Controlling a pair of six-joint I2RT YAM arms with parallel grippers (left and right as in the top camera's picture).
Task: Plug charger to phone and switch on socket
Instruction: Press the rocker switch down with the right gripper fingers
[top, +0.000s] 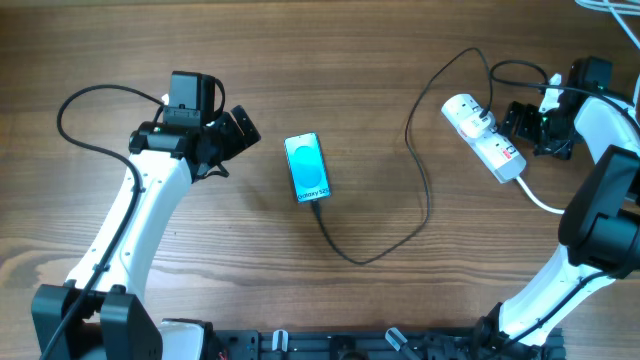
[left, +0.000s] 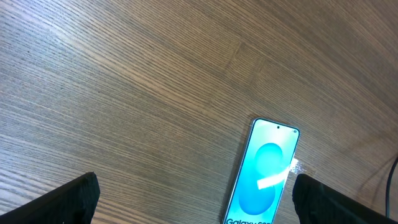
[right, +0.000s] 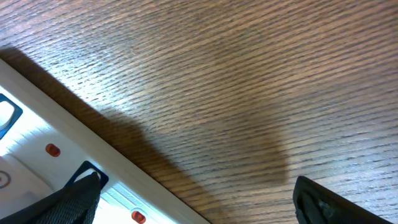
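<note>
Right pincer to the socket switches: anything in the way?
Nothing visible. The right pincer sits open right beside the socket, with only bare table between them. In the right wrist view the switches are uncovered; the charger adapter is plugged in.

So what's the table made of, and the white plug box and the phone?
The table looks like wood or a wood-look laminate: brown grain lines, soft matte sheen. The socket looks like smooth white plastic, slightly glossy, with white switches and small red lights. The phone screen looks like glass: flat, shiny, with a bright glare streak; its pale edge could be metal or plastic.
</note>
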